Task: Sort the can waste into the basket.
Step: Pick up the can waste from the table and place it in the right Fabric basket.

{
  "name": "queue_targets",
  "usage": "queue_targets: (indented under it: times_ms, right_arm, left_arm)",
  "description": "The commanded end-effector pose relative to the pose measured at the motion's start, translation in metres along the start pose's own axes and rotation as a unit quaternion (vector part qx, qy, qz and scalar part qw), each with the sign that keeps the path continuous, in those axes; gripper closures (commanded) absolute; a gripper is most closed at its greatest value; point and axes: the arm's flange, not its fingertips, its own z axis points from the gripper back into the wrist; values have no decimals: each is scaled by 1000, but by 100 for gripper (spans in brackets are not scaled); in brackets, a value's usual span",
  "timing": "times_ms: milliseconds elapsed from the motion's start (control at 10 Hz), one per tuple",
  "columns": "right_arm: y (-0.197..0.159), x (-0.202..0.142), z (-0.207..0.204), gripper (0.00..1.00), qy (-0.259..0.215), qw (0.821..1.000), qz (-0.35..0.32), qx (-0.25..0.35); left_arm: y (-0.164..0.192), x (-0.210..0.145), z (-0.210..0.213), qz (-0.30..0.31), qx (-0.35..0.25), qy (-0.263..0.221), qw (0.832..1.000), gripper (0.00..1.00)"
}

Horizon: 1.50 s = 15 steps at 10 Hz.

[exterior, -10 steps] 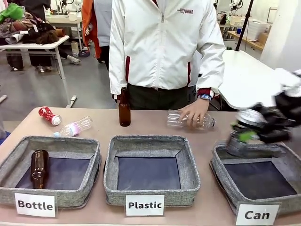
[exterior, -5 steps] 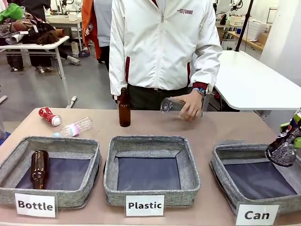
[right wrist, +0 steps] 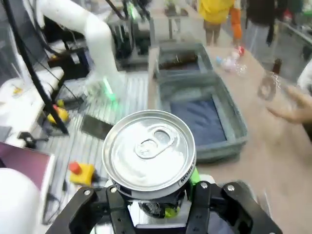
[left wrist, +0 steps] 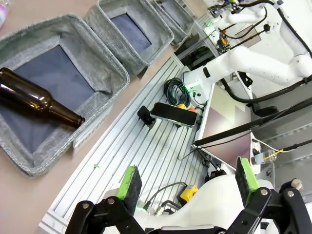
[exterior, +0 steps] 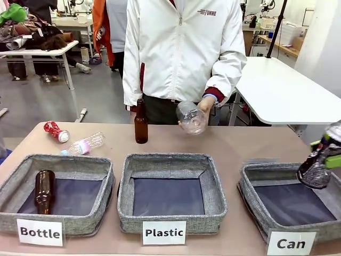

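A: A pinkish-tan table (exterior: 250, 149) in a busy workshop, with a person in a white jacket at its far side. Which step is this?

B: The drop. The right gripper (exterior: 324, 156) is clamped on the black can (exterior: 314, 173) and hangs it, tilted, over the far right part of the Can basket (exterior: 249, 193), above the rim and clear of the dark base.

A: What does the next move call for?

B: As I judge it, parting the fingers so the can falls inside. Perhaps a little inward first, since it sits close to the basket's right edge.

A: And the other can?

B: The crushed red can (exterior: 56, 131) lies on the table well apart from the Can basket, past the two other baskets at the opposite end. It is yet to be fetched.

A: The left gripper (left wrist: 187, 179)?

B: Its jaws are wide apart and hold nothing. It is far from the Can basket, beyond the row's other end.

A: Any writing?

B: The Can label (exterior: 291, 244) stands at that basket's front. A Plastic label (exterior: 164, 232) and a Bottle label (exterior: 39, 232) front its neighbours farther off. The jacket's chest print is too small to read surely. The person's hand (exterior: 206, 104) holds a clear plastic bottle (exterior: 191, 117) above the table, well apart from the Can basket.
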Motion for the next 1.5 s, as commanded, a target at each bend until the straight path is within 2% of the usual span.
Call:
queue_targets:
  times_ms: [0, 100, 200, 300, 600, 800, 1100, 1200, 1300, 1400]
  right_arm:
    - [-36, 12, -8, 54, 197, 978, -63, -14]
    - [-52, 12, -18, 54, 296, 950, -88, -50]
    - [-67, 7, -32, 54, 385, 914, -107, -77]
    - [-75, 5, -44, 54, 437, 890, -103, -73]
    - [-84, 5, -60, 54, 477, 872, -64, -90]
    - [-82, 1, -61, 54, 497, 863, -57, -70]
    - [-84, -4, -63, 54, 496, 865, -59, -59]
    - [-84, -5, -63, 47, 493, 866, -61, -61]
    - [-83, -6, -63, 0, 490, 868, -54, -55]
    - [-83, -7, -63, 0, 489, 869, -53, -57]
  left_arm:
    - [-3, 2, 0, 3, -8, -8, 1000, 0]
    - [-3, 2, 0, 3, -8, -8, 1000, 0]
    - [-3, 2, 0, 3, -8, -8, 1000, 0]
    - [-3, 2, 0, 3, -8, -8, 1000, 0]
    - [-3, 2, 0, 3, -8, -8, 1000, 0]
    - [-3, 2, 0, 3, -8, -8, 1000, 0]
    - [-3, 2, 0, 3, -8, -8, 1000, 0]
    - [-3, 2, 0, 3, -8, -8, 1000, 0]
    - [-3, 2, 0, 3, -8, -8, 1000, 0]
    - [-3, 2, 0, 3, -8, -8, 1000, 0]
